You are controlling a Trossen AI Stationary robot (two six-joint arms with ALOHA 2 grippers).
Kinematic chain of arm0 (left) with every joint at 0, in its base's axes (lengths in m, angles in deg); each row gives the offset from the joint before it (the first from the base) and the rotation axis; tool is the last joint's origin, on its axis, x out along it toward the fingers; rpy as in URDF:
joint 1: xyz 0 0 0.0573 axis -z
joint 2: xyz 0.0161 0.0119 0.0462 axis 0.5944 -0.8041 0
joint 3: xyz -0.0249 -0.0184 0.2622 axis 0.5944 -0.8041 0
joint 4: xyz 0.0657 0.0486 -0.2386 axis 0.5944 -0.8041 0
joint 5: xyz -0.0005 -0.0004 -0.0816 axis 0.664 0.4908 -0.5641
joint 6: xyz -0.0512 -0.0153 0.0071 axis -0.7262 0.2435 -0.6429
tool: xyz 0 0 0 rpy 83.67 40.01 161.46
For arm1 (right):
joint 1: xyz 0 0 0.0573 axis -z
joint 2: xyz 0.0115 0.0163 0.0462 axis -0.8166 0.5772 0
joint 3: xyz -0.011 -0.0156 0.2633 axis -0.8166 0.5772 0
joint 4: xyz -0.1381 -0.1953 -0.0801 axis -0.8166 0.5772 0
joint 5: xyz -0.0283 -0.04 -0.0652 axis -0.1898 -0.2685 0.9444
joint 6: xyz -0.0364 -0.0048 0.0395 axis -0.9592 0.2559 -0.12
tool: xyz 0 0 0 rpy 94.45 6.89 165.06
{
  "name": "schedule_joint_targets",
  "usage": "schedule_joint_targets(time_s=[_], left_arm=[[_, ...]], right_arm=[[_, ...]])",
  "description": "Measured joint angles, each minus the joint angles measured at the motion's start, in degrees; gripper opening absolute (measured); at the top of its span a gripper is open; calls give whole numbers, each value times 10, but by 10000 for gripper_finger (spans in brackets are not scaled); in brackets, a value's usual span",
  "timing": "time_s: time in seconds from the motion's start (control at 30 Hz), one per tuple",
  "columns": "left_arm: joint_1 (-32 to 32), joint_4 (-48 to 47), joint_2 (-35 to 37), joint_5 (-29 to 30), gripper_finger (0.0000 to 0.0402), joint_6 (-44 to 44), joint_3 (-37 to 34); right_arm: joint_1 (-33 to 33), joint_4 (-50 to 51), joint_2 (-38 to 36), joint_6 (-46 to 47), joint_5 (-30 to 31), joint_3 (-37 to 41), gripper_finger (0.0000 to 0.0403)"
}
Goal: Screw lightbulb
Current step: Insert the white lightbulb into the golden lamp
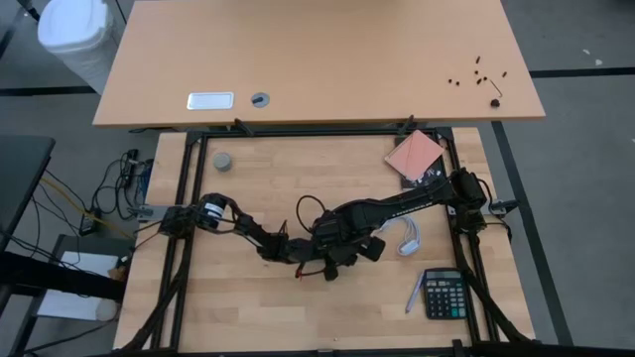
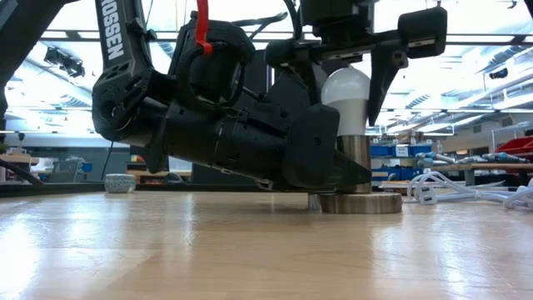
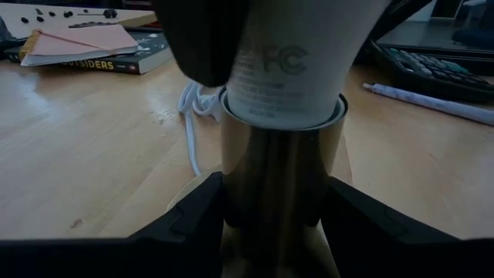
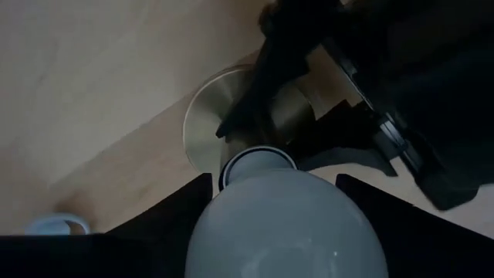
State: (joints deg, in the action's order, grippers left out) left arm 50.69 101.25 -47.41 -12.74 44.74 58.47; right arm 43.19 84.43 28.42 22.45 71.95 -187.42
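Note:
The white lightbulb point(image 2: 346, 90) stands upright with its pale neck point(image 3: 285, 85) in the brass socket's stem point(image 2: 358, 152). The socket's round disc base point(image 2: 363, 202) rests flat on the wooden table. My right gripper point(image 2: 346, 79) comes down from above and is shut on the bulb's head point(image 4: 284, 228). My left gripper point(image 3: 282, 224) reaches in level from the table's left and is shut on the socket stem. In the high view both grippers meet at mid-table point(image 1: 335, 248), and the arms hide bulb and socket. My left gripper pinches the socket's brass stem point(image 3: 274, 193) between its two fingers point(image 3: 197, 220), below the rim. The fingers come in level from the table's left. The socket stands upright with its disc on the table. My right gripper pinches the bulb's rounded head point(image 2: 366, 83) between its two fingers point(image 2: 381, 79), one on each side. The fingers point down from above. The bulb stands upright, its neck in the socket.
A coiled white cord point(image 1: 408, 238) lies right of the socket. A calculator point(image 1: 444, 295) and a pen point(image 1: 414, 295) lie at the near right, a book with a pink sheet point(image 1: 415, 157) at the far right, and a small grey cap point(image 1: 222, 162) at the far left.

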Motion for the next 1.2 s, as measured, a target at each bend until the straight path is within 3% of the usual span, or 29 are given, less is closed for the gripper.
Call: schedule_joint_targets(time_s=[0.13, 0.77, 1.2], left_arm=[[0, 0, 0, 0, 193, 0, 0], [1, 0, 0, -5, 193, -1, 0], [1, 0, 0, -8, 193, -6, 1]], right_arm=[[0, -2, 0, 74, 0, 0, 282], [-11, -24, 0, 476, -15, 0, 277], [-4, -36, 0, 885, 3, 0, 279]])
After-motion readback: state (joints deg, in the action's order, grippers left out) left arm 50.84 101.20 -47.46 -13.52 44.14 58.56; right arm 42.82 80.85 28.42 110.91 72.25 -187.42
